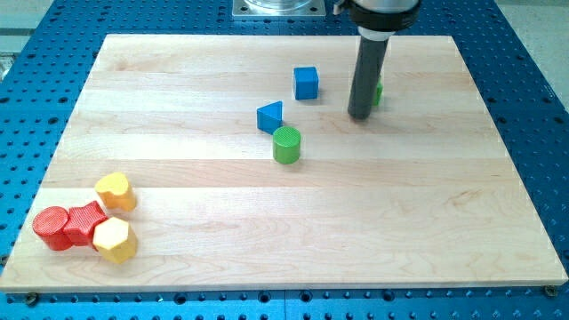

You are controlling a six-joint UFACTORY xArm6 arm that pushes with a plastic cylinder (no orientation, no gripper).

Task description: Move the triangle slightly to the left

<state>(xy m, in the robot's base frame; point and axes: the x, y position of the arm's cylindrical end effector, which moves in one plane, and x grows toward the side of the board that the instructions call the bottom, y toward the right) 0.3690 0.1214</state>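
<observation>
The blue triangle (270,116) lies on the wooden board (356,213), a little above centre. A green cylinder (286,145) stands just below and right of it, almost touching. A blue cube (306,83) sits up and right of the triangle. My tip (360,116) rests on the board well to the right of the triangle, apart from it. A green block (379,92) peeks out from behind the rod's right side; its shape is mostly hidden.
At the view's bottom left is a cluster: a red cylinder (51,228), a red star-like block (84,222), a yellow block (116,191) and a yellow hexagonal block (115,240). A blue perforated table (36,53) surrounds the board.
</observation>
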